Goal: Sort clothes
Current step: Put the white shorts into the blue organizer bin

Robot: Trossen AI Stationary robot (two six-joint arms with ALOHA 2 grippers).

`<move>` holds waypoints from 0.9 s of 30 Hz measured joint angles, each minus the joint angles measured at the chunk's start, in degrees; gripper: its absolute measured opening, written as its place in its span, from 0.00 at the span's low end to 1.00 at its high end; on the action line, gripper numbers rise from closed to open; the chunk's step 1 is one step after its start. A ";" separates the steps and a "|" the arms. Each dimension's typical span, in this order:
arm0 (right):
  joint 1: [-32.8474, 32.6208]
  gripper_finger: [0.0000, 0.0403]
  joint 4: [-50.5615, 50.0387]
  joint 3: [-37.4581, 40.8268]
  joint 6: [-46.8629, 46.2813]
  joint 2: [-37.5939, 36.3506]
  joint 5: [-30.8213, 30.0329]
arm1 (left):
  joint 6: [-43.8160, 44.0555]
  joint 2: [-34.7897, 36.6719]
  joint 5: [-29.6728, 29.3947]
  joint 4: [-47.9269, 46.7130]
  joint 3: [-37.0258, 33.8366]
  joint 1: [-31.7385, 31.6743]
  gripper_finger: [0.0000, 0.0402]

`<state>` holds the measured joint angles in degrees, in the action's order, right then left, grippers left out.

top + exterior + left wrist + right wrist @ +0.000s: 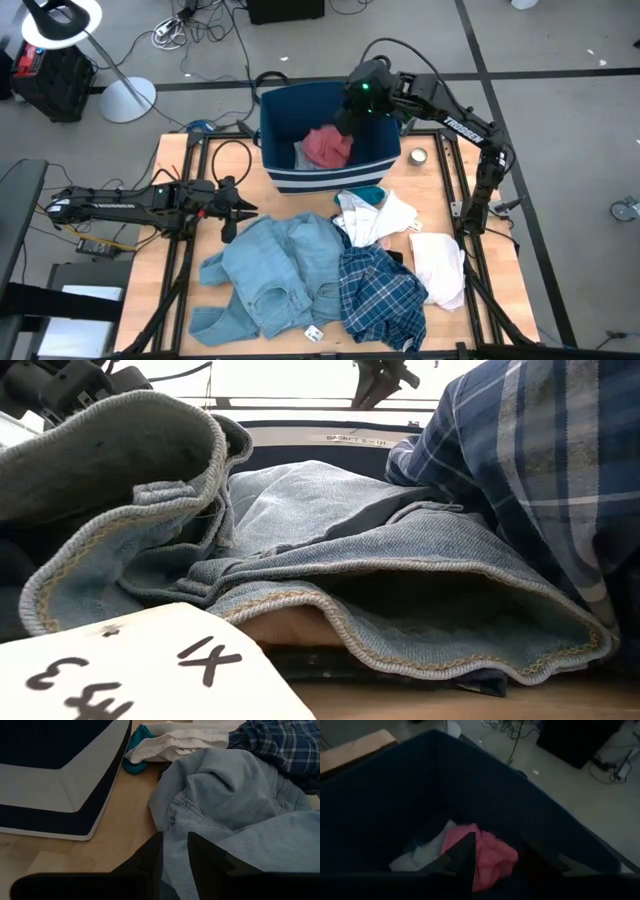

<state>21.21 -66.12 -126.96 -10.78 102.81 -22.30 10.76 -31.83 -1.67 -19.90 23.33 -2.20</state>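
A navy bin with white stripes [300, 175] stands at the table's far middle. A salmon-red garment [328, 146] lies inside it on a pale piece [422, 855]. My right gripper [502, 855] hangs open high above the red garment [490, 857]. Light blue denim pieces [270, 270], a navy-white plaid shirt [382, 292], white garments [385, 215] and a teal item [371, 193] lie heaped on the table in front of the bin. My left gripper [175, 862] is open at the denim pile's left edge [220, 815]; denim shows between its fingers.
A small tape roll [418, 156] lies right of the bin. Another white garment [440, 268] lies at the table's right. A white numbered tag [120, 670] lies at the near edge by the denim. Bare wood [200, 240] shows at the table's left.
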 joint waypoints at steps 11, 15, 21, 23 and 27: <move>-3.44 0.46 -16.94 -0.02 -5.27 -5.01 -0.06 | 0.00 0.00 0.04 2.81 0.02 0.00 0.24; -5.58 0.48 -21.93 -0.02 -9.40 -7.24 -0.22 | 0.00 0.00 0.04 3.81 0.02 0.00 0.24; -10.84 0.52 -23.94 -0.03 -14.31 -9.71 -0.75 | 0.00 -0.02 0.07 4.29 0.02 0.02 0.24; -13.06 0.54 -23.94 -0.04 -15.70 -10.38 -0.86 | 0.00 -0.02 0.07 4.29 0.02 0.00 0.24; -17.39 0.56 -23.91 -0.04 -19.28 -10.61 -1.96 | 0.00 -0.02 0.09 4.33 0.02 0.02 0.24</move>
<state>3.82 -90.03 -127.00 -30.06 92.20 -24.26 10.76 -31.86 -1.58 -15.57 23.35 -2.18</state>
